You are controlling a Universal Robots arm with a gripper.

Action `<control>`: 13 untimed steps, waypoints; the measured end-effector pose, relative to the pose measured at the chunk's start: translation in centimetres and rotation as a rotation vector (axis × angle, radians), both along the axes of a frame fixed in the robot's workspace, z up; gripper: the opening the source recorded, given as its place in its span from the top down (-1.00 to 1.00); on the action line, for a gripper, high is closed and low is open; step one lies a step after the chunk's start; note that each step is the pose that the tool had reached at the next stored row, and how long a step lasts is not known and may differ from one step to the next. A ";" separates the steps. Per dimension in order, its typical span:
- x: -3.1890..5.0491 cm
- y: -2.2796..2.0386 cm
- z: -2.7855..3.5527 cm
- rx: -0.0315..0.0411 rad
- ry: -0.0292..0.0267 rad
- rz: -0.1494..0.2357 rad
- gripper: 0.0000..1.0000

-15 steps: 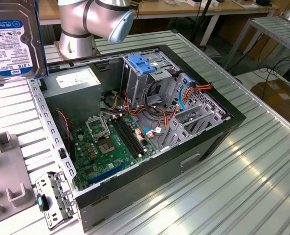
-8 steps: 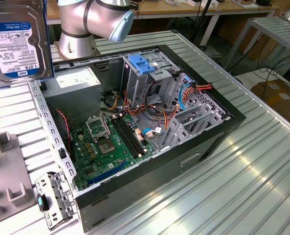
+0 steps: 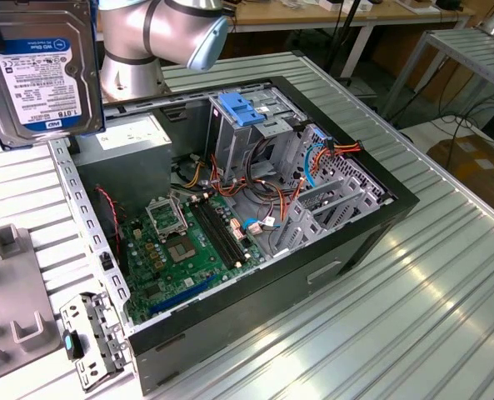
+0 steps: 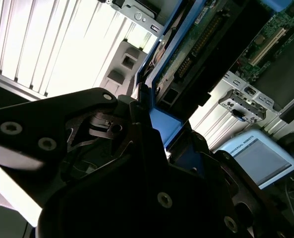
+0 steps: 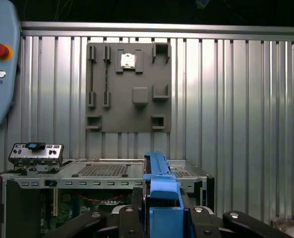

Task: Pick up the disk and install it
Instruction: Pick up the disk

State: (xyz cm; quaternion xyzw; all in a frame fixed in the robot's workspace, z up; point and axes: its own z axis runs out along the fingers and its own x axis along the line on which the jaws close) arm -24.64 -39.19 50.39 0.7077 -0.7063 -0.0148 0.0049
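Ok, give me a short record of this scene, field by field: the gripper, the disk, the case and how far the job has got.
gripper: shut on the disk, clamping its blue edge
disk: held in the air, label towards the exterior camera, outside the case
computer case: lying open on the ribbed table, motherboard exposed
fixture plate: grey, on the table beside the case
progress: disk picked up, not yet installed

Your arm (image 3: 159, 33) stands at the upper middle of the exterior view's frame, its silver links and blue-capped joint bent over the base. In both wrist views your gripper (image 5: 161, 215) (image 4: 151, 116) has its black jaws closed from either side on the disk (image 5: 158, 178), gripping it on edge by its blue rail.
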 end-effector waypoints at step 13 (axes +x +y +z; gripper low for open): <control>2.58 -0.40 0.00 0.0001 0.0048 0.000 0.26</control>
